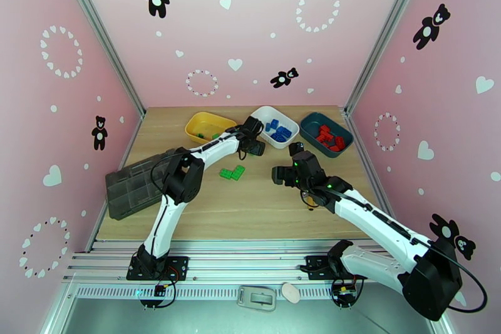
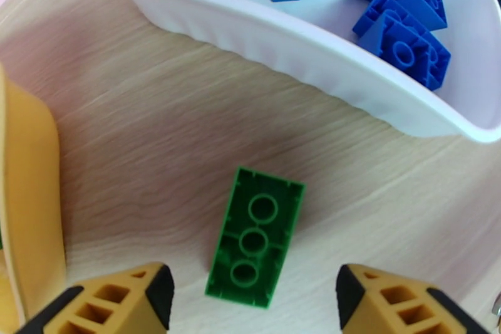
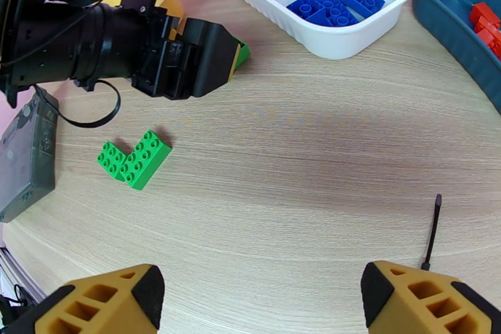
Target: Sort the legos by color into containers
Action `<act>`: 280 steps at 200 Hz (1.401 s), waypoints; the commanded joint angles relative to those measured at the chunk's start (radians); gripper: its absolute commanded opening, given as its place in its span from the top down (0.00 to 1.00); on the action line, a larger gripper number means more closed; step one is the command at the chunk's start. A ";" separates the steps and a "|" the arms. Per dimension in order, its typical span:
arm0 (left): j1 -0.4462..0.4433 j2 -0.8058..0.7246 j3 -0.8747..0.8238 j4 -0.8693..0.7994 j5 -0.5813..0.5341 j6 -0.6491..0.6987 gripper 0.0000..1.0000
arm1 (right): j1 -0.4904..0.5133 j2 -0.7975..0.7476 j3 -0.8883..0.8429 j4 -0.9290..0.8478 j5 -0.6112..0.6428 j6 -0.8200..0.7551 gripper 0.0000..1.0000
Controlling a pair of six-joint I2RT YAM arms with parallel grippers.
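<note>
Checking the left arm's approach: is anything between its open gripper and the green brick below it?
Nothing visible. The left gripper hangs open over the upside-down green plastic brick, which lies alone on the wooden table; the yellow plastic bin and white plastic bin flank it, apart.

From above, I had green bricks and both arms mid-frame; in the left wrist view, the white bin (image 2: 282,41) across the top and the yellow bin (image 2: 25,203) at left crowded the left gripper (image 2: 250,282).

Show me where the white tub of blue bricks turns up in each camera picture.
Top external: white bin at centre back, between yellow bin and teal bin.
Left wrist: white bin across the top, mostly right.
Right wrist: white bin at top centre.
Shared landmark: blue bricks inside it.
</note>
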State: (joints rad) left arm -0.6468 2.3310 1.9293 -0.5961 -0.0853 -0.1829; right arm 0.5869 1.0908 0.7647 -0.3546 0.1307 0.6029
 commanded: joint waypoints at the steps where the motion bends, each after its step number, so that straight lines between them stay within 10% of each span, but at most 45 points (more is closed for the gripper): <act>1: -0.003 0.030 0.038 -0.037 0.004 0.013 0.29 | -0.006 -0.021 -0.007 -0.017 0.000 0.006 0.14; 161: -0.014 -0.025 0.012 -0.031 -0.035 0.012 0.67 | -0.009 0.046 0.018 0.039 -0.041 0.014 0.17; 280: 0.136 -0.337 -0.171 -0.011 -0.068 -0.074 0.68 | 0.003 0.410 0.297 0.114 -0.257 0.025 0.23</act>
State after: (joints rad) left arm -0.5869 2.0079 1.7988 -0.6037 -0.1211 -0.2058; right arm 0.5827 1.4322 0.9913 -0.2672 -0.0528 0.6186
